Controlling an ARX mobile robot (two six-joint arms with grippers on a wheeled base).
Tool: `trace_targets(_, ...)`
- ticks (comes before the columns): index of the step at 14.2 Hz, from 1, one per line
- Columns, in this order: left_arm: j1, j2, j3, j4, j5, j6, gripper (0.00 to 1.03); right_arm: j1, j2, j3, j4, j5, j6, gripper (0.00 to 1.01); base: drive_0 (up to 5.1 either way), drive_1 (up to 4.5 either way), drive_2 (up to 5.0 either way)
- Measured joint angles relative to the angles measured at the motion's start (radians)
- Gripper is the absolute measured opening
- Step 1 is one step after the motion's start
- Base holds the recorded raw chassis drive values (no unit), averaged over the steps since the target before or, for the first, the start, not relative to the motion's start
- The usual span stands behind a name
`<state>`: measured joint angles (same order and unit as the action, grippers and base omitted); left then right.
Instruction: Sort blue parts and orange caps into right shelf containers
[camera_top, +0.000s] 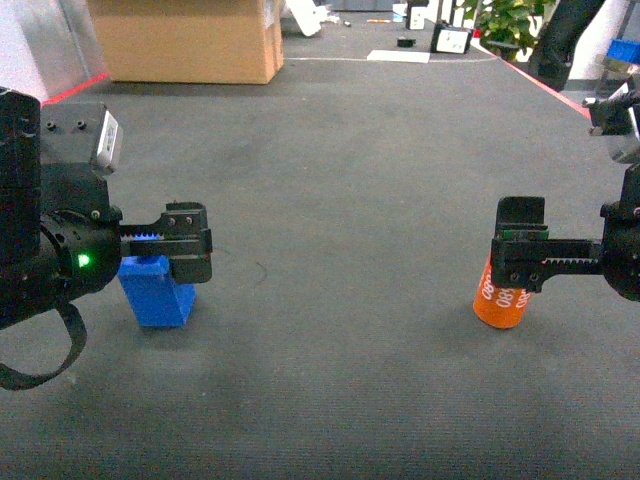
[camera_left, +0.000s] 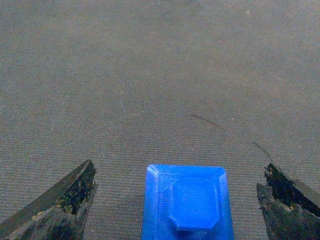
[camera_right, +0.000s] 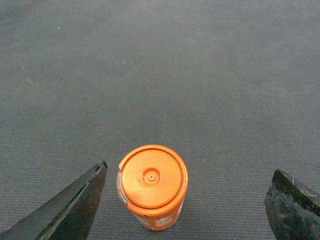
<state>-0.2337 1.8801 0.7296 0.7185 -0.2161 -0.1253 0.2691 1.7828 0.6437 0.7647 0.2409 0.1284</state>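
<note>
A blue part (camera_top: 155, 290), a blocky piece with a raised octagonal top, stands on the dark carpet at the left. My left gripper (camera_top: 188, 243) hovers over it, open. In the left wrist view the blue part (camera_left: 187, 202) sits centred between the spread fingers (camera_left: 65, 205), touching neither. An orange cap (camera_top: 500, 300), cylindrical with white lettering, stands at the right beneath my right gripper (camera_top: 520, 248). From the right wrist the orange cap (camera_right: 152, 180) lies closer to the left finger (camera_right: 75, 210), with a narrow gap on that side and a wide one on the other; that gripper (camera_right: 191, 168) is open. The right shelf containers are out of view.
A large cardboard box (camera_top: 190, 40) stands at the back left. A red floor line (camera_top: 545, 85) runs along the back right. Small items and a plant (camera_top: 505, 20) lie far behind. Grey carpet (camera_top: 340, 200) stretches between the two arms.
</note>
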Motion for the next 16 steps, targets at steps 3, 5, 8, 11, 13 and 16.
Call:
trace_targets(3, 0.003, 0.034, 0.004, 0.008, 0.012, -0.013, 0.98, -0.002, 0.066, 0.019, 0.010, -0.010, 0.019, 0.98, 0.0, 0.00, 0.0)
trace_targets(5, 0.003, 0.051, 0.008, 0.008, 0.016, -0.025, 0.98, -0.010, 0.146, 0.062, 0.008, -0.021, 0.039, 0.98, 0.0, 0.00, 0.0)
trace_targets(8, 0.003, 0.062, 0.021, -0.012, 0.019, -0.033, 0.98, -0.029, 0.229, 0.103, -0.014, -0.035, 0.101, 0.98, 0.0, 0.00, 0.0)
trace_targets(11, -0.001, 0.062, 0.030, -0.061, 0.013, -0.034, 0.97, -0.023, 0.246, 0.113, 0.009, 0.001, 0.084, 0.82, 0.0, 0.00, 0.0)
trace_targets(13, -0.003, 0.063, 0.030, -0.069, 0.007, -0.034, 0.78, -0.019, 0.248, 0.114, 0.013, 0.006, 0.061, 0.62, 0.0, 0.00, 0.0)
trace_targets(16, -0.007, 0.062, 0.029, -0.062, 0.001, -0.040, 0.48, -0.019, 0.249, 0.108, 0.036, 0.006, 0.035, 0.45, 0.0, 0.00, 0.0)
